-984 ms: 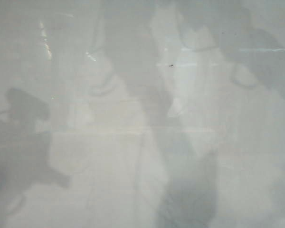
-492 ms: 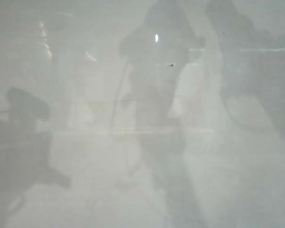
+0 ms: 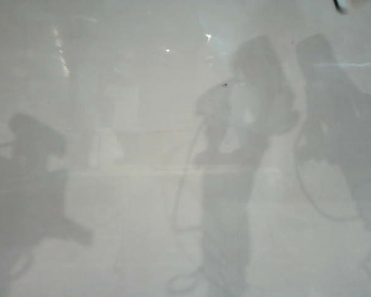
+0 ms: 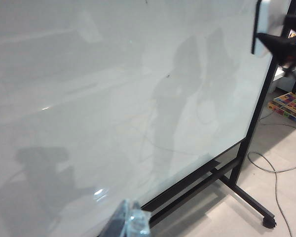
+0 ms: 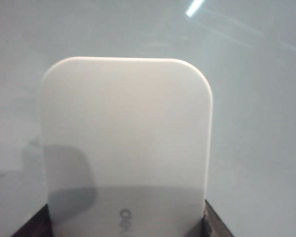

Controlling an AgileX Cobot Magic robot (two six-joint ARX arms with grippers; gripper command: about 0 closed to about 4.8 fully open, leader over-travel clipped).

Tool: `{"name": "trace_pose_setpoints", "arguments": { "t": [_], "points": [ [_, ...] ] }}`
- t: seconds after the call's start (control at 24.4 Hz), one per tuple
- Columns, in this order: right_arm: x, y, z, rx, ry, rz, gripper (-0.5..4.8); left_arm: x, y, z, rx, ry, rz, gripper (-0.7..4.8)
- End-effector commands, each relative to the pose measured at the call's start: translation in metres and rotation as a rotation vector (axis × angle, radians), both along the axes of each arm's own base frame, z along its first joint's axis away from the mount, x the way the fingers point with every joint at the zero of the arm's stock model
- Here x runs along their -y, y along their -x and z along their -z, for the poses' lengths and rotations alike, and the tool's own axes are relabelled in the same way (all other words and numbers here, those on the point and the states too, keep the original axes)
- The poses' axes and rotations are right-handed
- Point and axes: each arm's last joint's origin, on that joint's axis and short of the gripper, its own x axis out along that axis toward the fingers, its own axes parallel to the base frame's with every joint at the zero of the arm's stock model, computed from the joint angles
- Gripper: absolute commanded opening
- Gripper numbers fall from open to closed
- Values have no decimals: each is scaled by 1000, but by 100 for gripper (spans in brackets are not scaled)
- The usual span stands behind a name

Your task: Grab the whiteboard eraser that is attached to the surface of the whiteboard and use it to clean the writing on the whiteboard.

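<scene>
Right end effector (image 5: 126,232) clamps eraser (image 5: 126,143) by its sides just off the whiteboard (image 5: 256,123); smooth, light, rigid plastic, likely slippery, so grip mid-flanks; left end effector (image 4: 129,224) idle low, closed.

Counted: one whiteboard (image 3: 111,185), one whiteboard eraser (image 5: 126,143), two grippers, right gripper (image 5: 126,224) at one to two o'clock, left gripper (image 4: 128,224).

Arm shadows on whiteboard (image 3: 142,204) now further right.
</scene>
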Motion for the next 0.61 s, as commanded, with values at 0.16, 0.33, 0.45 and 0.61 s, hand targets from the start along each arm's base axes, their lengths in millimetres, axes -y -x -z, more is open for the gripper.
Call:
{"name": "trace_pose_setpoints", "arguments": {
  "t": [0.16,0.33,0.45,0.61],
  "points": [
    [26,-65,22,4,-263,69,125,0,0,-2,18,6,4,-5],
    [25,-85,36,1,-255,46,125,0,0,-2,17,7,7,-5],
    [22,-95,39,10,-265,28,125,0,0,-2,16,6,7,-4],
    [19,-110,39,15,-265,29,125,0,1,-1,11,5,12,-5]
  ]
}}
